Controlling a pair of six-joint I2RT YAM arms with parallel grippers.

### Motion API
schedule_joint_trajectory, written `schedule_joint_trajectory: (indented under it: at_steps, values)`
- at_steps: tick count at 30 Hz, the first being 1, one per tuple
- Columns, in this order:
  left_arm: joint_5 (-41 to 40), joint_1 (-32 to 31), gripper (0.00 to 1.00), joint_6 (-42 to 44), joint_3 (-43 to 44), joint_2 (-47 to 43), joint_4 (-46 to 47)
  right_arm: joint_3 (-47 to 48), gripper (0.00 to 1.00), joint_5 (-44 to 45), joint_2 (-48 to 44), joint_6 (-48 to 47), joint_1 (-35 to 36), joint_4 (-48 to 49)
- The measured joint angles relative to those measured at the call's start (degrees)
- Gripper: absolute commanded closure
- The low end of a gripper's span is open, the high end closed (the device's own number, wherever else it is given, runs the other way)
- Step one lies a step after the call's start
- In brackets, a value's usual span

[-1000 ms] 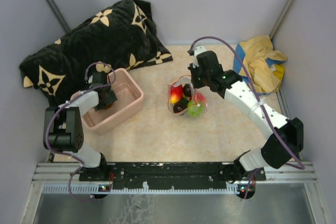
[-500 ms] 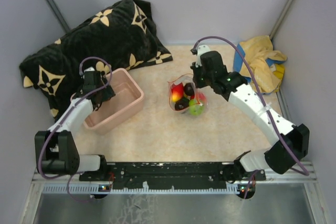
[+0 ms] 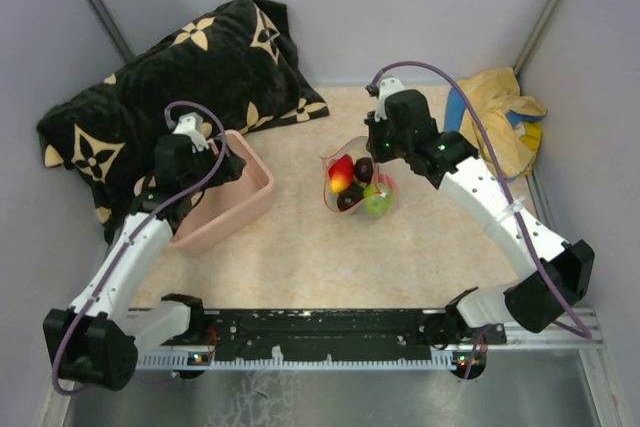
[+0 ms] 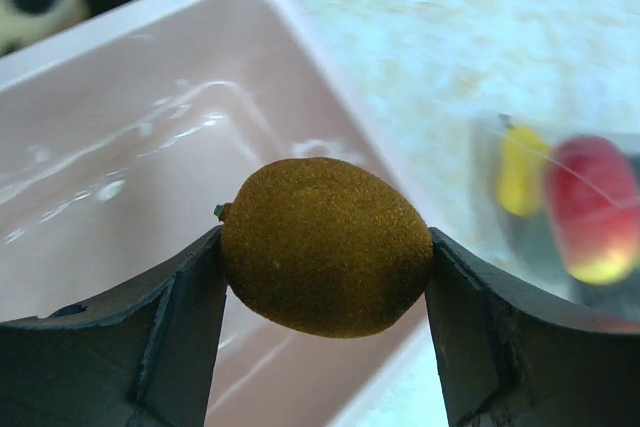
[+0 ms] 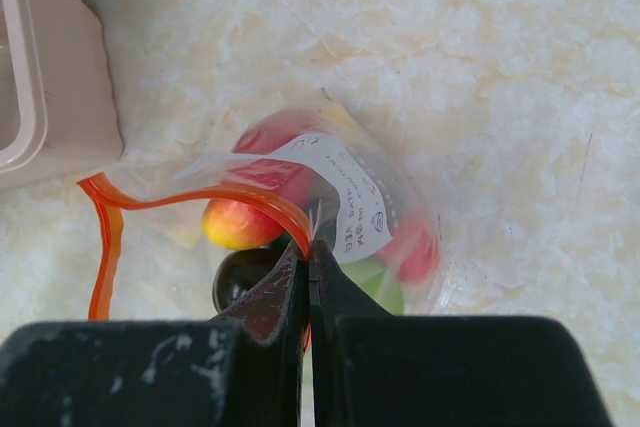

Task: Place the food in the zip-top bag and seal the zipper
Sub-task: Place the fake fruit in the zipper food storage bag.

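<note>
- At left, pinching a brown fruit (image 4: 320, 237) between the left hand (image 4: 326, 277) fingers, over the pink tub (image 4: 130, 17)
- Mid-worktop (image 3: 300, 237), holding red, yellow, green and dark food (image 5: 235, 225) inside the zip-top bag (image 5: 340, 187)
- At right, nipping the orange-red zipper (image 5: 200, 197) with the right hand (image 5: 310, 247), pressed together on it

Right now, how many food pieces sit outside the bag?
1: the brown fruit, gripped by the left end effector over the pink tub. The arm hides part of it, so others may be hidden.
</note>
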Motion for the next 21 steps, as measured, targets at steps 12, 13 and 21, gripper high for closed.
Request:
schedule_joint_trajectory:
  at_steps: [12,13,21]
  values:
    - [8.1,-13.5,0.35,-0.6,0.0,-4.8,9.5,2.2,1.00,-2.2,0.3,1.3,-0.2,-2.2]
    - [9.2,-14.9,0.35,-0.5,0.0,-4.6,10.8,2.2,1.00,-2.4,0.3,1.4,-0.2,-2.2]
    - [12.9,-26.5,0.34,2.4,1.1,-0.4,18.6,2.2,1.00,-3.8,0.6,2.4,-0.2,-2.3]
